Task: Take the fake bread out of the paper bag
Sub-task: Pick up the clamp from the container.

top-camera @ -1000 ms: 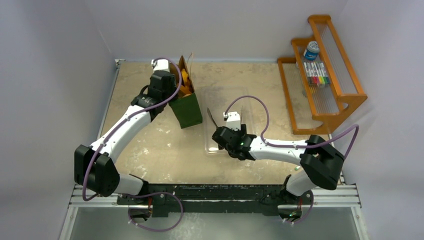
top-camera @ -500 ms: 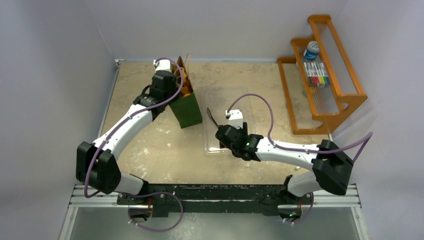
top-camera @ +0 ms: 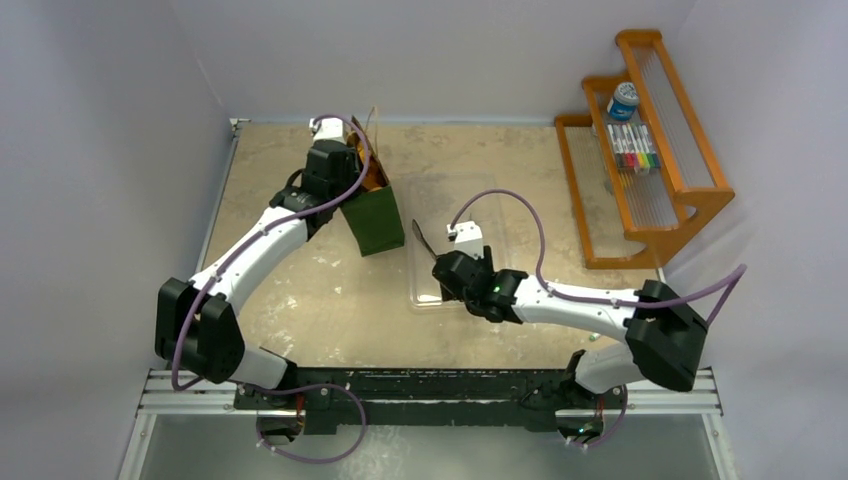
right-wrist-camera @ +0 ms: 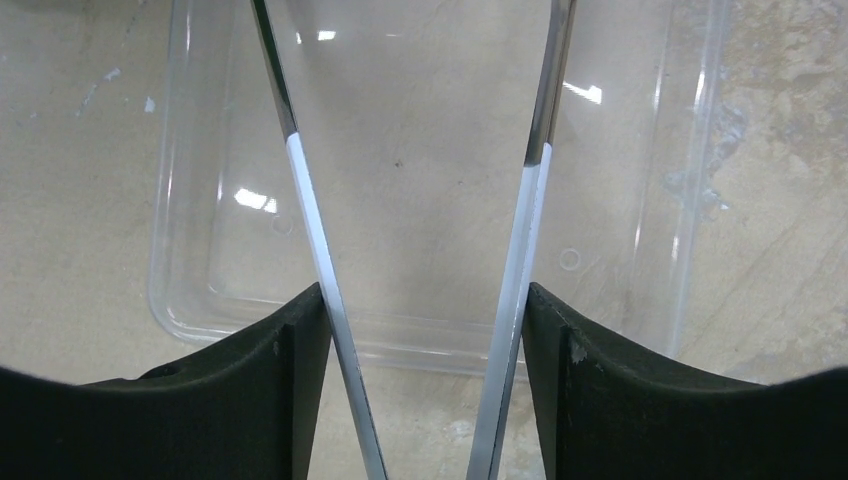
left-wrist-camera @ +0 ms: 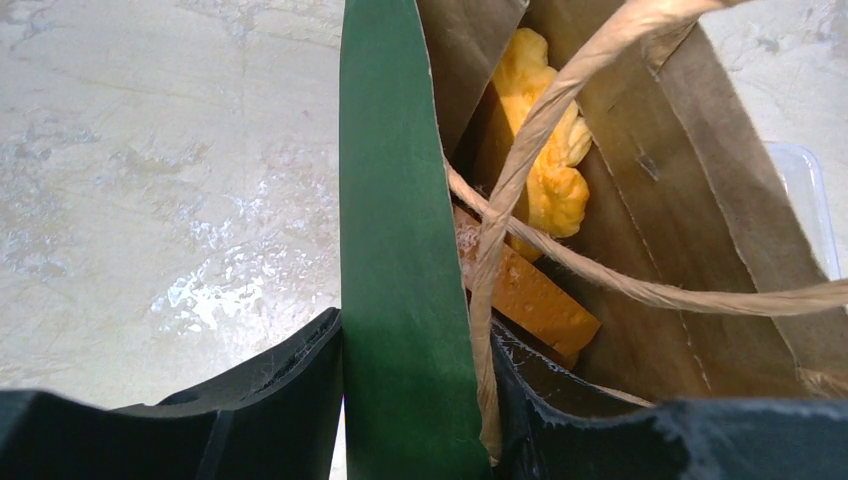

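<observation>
From above, the left arm reached far up the table [top-camera: 300, 290], and the left gripper [top-camera: 347, 172] was clamped on the left rim of the paper bag [top-camera: 375, 215]. The bag stood upright with its mouth open, and a bit of the orange fake bread [top-camera: 373, 178] showed inside it. To its right lay the clear tray [top-camera: 497, 200]. The right gripper [top-camera: 452, 252] hung over the tray, holding the metal tongs [top-camera: 424, 240], whose dark tips pointed toward the bag. A wooden rack [top-camera: 655, 215] stood well apart at the far right edge.

Through the left wrist camera, the bag's green wall [left-wrist-camera: 400, 250] ran straight up between the two black fingers [left-wrist-camera: 270, 390], which pinched it from both sides, one outside and one inside the bag. Down in the brown interior sat the bread: a puffy yellow piece [left-wrist-camera: 545, 150] leaning on the far wall and a flat orange slab [left-wrist-camera: 525, 295] below it. A tan string handle [left-wrist-camera: 530, 140] crossed in front of them.

Through the right wrist camera, the right gripper [right-wrist-camera: 425, 310] squeezed the tongs from outside, a finger [right-wrist-camera: 250, 380] pressed on each arm. The two metal arms [right-wrist-camera: 310, 250] spread apart over the tray [right-wrist-camera: 170, 200], and I could see no bread between them. Their tips ran out of view at the top.
</observation>
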Robot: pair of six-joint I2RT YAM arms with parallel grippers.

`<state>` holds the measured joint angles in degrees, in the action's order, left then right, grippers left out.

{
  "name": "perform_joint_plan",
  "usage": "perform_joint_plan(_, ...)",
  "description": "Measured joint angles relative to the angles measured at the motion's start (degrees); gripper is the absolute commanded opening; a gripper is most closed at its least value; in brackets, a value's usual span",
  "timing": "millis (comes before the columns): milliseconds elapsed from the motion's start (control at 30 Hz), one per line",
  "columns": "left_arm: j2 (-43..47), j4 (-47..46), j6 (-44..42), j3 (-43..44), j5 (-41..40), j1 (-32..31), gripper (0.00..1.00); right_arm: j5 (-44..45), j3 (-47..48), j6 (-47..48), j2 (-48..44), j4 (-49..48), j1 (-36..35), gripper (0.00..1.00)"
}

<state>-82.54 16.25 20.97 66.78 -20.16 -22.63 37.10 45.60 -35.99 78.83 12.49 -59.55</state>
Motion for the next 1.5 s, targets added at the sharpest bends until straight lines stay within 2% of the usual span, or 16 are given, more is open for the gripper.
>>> perform_joint_plan(67,-0.1,-0.3,0.0,0.0,0.2,0.0,0.46,-0.8,0.0,0.6,1.7,-0.9,0.1,0.82)
perform_joint_plan(367,-0.7,-1.0,0.5,0.0,0.5,0.0,0.46,-5.8,0.0,2.0,12.4,-5.9,2.1,0.86)
perform_joint_plan(533,-0.7,-1.0,0.5,0.0,0.5,0.0,0.46,-6.9,0.0,2.4,13.0,-8.4,3.3,0.99)
perform_joint_plan(933,-1.0,-1.0,0.4,0.0,0.5,0.0,0.46,-6.8,3.4,3.6,15.6,-8.8,7.1,0.99)
perform_joint_plan(1033,-1.0,-1.0,0.4,0.0,0.5,0.0,0.46,-6.8,4.3,4.3,16.7,-8.9,8.0,0.92)
perform_joint_plan(1333,-1.1,-1.0,0.4,0.0,0.5,0.0,0.46,-6.8,5.8,5.9,18.0,-9.1,8.6,0.43)
perform_joint_plan(1500,-1.3,-1.0,0.4,0.0,0.7,0.0,0.46,-6.9,5.8,6.1,16.4,-8.4,8.6,0.28)
